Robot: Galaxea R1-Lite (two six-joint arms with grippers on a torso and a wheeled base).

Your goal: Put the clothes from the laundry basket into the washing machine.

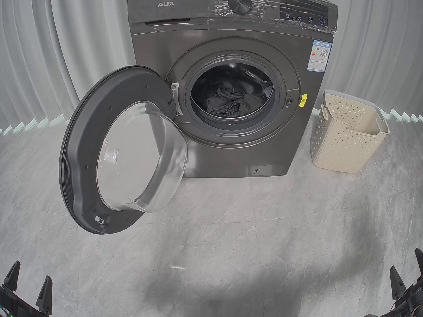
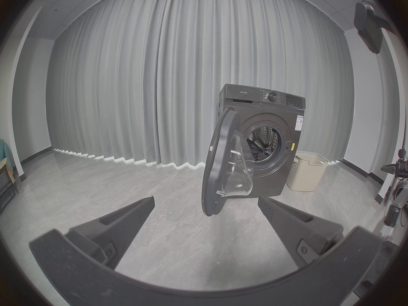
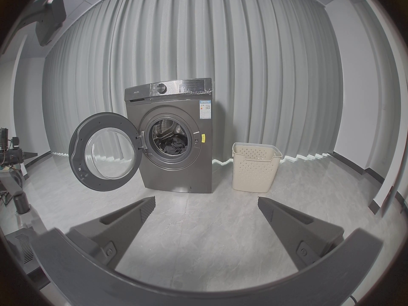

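Left claw (image 1: 29, 274) and right claw (image 1: 405, 260) were held wide, empty; dark crumpled clothes (image 1: 224, 100) were seen inside the grey washing machine (image 1: 229, 159), the cream perforated laundry basket (image 1: 339, 148) judged emptied.

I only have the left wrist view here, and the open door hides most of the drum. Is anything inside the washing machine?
Observer: Yes, the head view shows dark clothes heaped inside the washing machine.
Operator: Anything left to load?
Observer: From the head view, the laundry basket shows bare inner walls; its bottom is hidden.
Operator: And the other arm?
Observer: The right pincer is open, holding nothing.
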